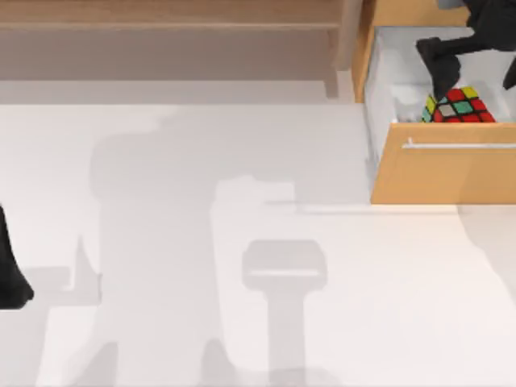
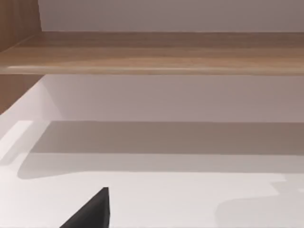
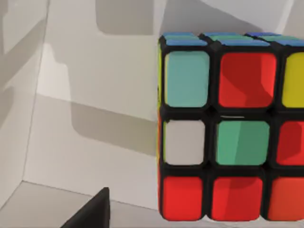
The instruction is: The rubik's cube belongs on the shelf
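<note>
Reaching down into the open drawer [image 1: 387,76] at the table's [image 1: 242,242] far right: right gripper [image 1: 446,85], black, its tip just beside the rubik's cube [image 1: 459,106]. Finger spread of right gripper: cannot tell from top view; in right wrist view a single dark finger tip [image 3: 92,211] at the frame edge, apart from the rubik's cube [image 3: 232,128]. Rubik's cube resting inside the white-lined drawer, close against the drawer's front panel [image 1: 451,173], which carries a metal bar handle [image 1: 459,145]; red, green, yellow, white stickers visible on the near face, blue on the adjoining one. Orange-wood cabinet [image 1: 419,12] behind the drawer. Shelf [image 1: 169,16] along the far edge of the table, left of the cabinet, with upright side post [image 1: 348,36] next to the drawer; board bare. Left arm [image 1: 12,266] parked at the table's left edge, well apart from the cube; left wrist view facing the shelf [image 2: 152,52] board, one dark finger tip [image 2: 92,211] low in frame, spread not discernible.
</note>
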